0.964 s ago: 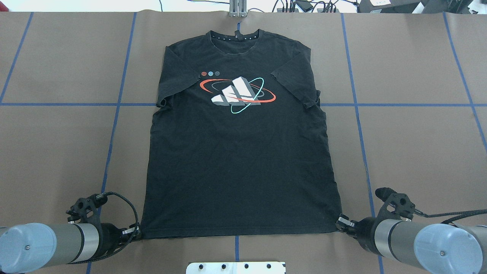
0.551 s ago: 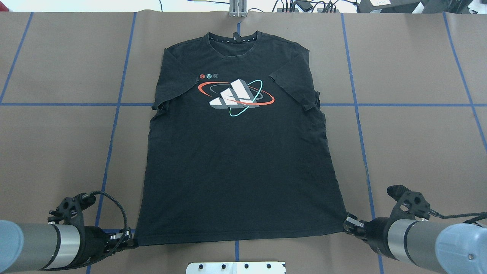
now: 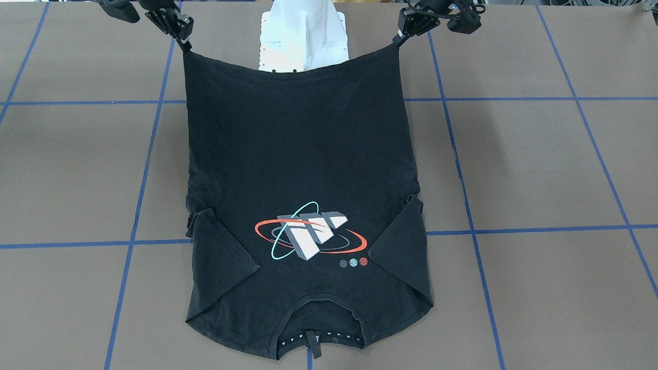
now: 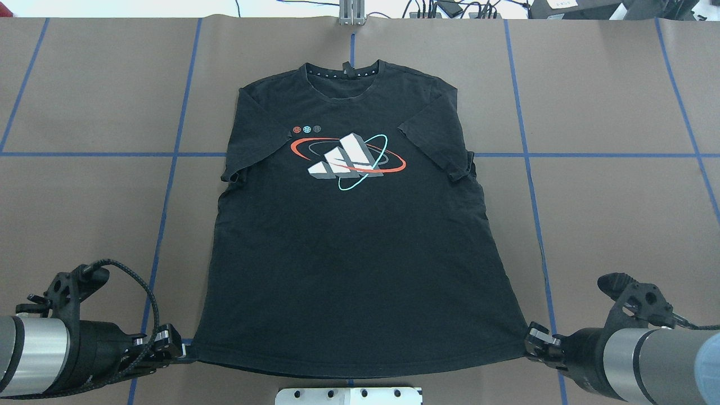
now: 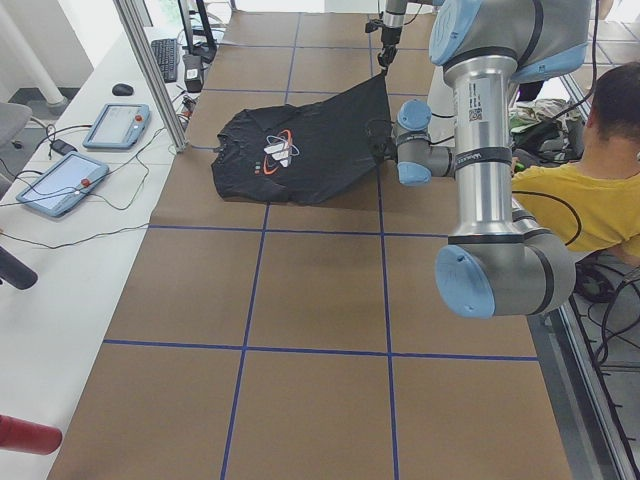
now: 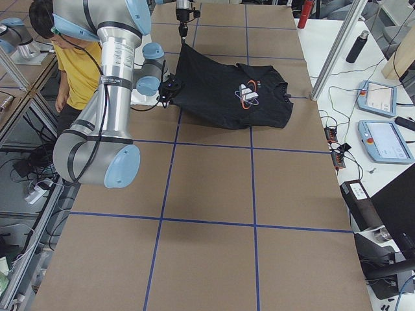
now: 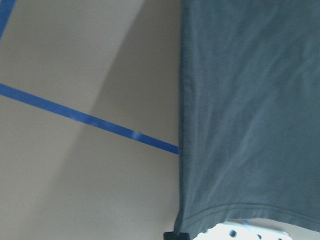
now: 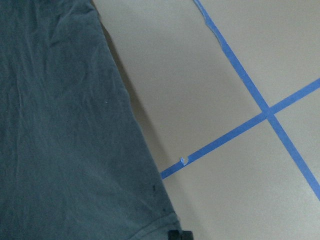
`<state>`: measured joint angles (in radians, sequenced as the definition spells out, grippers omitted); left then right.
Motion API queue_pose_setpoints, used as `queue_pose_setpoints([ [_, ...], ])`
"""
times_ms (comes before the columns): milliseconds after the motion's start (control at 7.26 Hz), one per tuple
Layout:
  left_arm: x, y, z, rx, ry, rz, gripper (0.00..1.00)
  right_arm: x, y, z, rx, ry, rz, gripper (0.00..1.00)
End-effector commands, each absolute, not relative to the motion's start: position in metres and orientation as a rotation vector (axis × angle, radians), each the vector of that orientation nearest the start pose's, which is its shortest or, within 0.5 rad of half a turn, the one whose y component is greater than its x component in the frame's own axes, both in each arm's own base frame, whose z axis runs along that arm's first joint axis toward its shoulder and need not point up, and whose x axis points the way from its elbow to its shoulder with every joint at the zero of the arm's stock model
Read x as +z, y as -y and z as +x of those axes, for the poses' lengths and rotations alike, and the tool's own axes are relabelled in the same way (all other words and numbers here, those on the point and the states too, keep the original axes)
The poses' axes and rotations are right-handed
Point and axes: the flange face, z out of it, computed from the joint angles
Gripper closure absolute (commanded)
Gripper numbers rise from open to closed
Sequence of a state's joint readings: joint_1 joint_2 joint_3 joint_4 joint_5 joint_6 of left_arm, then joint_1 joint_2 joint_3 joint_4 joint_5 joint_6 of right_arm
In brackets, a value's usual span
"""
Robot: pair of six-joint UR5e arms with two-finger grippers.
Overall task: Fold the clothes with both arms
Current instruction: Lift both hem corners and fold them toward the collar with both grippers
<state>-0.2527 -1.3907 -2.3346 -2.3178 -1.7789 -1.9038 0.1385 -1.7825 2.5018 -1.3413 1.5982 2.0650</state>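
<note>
shirt point(image 4: 349, 242) face-up, collar end on tabletop point(image 4: 619, 214), hem lifted, left gripper point(image 4: 181, 350) and right gripper point(image 4: 530, 341) each clamped on a hem corner; both sleeves folded in, body fold outstanding.

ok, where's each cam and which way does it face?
Front-facing: across table, facing robot; left gripper top right, right gripper top left.
Overhead: behind robot, looking forward-down; forearms at bottom corners.
Exterior left: table end; left arm near.
Exterior right: opposite end; right arm near.
Left wrist: down onto hem corner; fingertip at bottom edge.
Right wrist: same, mirrored.
Shared: all show the T-shirt.
</note>
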Motion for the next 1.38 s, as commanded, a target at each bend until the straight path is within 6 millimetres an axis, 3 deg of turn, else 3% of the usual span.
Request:
queue_pose_setpoints([
  [0,0.283,0.248,0.321,-0.433,-1.367,-0.151,1.0,0.281,0.213,-0.321,0.616,0.968,-0.142,1.0],
  [275,0.294,0.308,0.334,-0.486,-1.358,-0.036,1.0,0.238,0.302,-0.342,0.618,0.883,-0.096,1.0],
  [413,0.296,0.33,0.335,-0.446,-1.33,0.052,1.0,0.23,0.351,-0.345,0.64,0.864,-0.102,1.0],
  [688,0.304,0.365,0.323,-0.436,-1.252,0.142,1.0,0.251,0.42,-0.332,0.619,0.822,-0.089,1.0],
  [826,0.313,0.396,0.317,-0.404,-1.214,0.226,1.0,0.254,0.457,-0.332,0.63,0.801,-0.075,1.0],
  [1101,0.319,0.478,0.352,-0.47,-1.167,0.257,1.0,0.274,0.512,-0.333,0.61,0.735,-0.049,1.0],
  [1239,0.325,0.495,0.36,-0.485,-1.149,0.261,1.0,0.276,0.531,-0.337,0.615,0.72,-0.047,1.0],
])
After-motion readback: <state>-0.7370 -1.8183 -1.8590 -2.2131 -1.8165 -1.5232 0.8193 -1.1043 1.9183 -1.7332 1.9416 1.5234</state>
